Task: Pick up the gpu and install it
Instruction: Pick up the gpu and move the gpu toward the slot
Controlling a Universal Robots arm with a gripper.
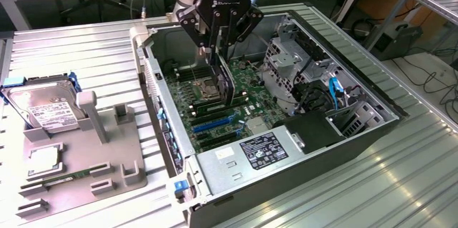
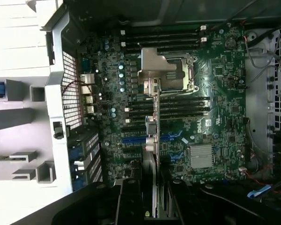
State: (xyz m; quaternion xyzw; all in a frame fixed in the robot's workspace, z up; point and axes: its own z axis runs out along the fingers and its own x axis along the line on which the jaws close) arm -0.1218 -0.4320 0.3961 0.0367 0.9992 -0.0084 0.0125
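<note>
Our end effector hangs inside the open computer case, its jaws mostly closed and clamped on the upper part of the gpu. The card hangs below the grip, thin and dark, seen almost edge-on, with its lower end toward the motherboard. We cannot tell whether that lower end touches the board or stops above it.

We judge the pick-up done and the install step in hand: the card is carried over the board but not seated. In the wrist view its thin edge crosses the blue expansion slots rather than lying along them, so by our reading, seating calls for the card's connector edge to line up with one slot, its bracket toward the case's rear wall, and a straight press down. The memory slots and the processor socket lie below the card, and on the way down there is little room for drift.

Outside the case, at the exterior view's left, a grey fixture on the ribbed tabletop holds a hard drive and a green memory stick, well apart from the end effector.
</note>
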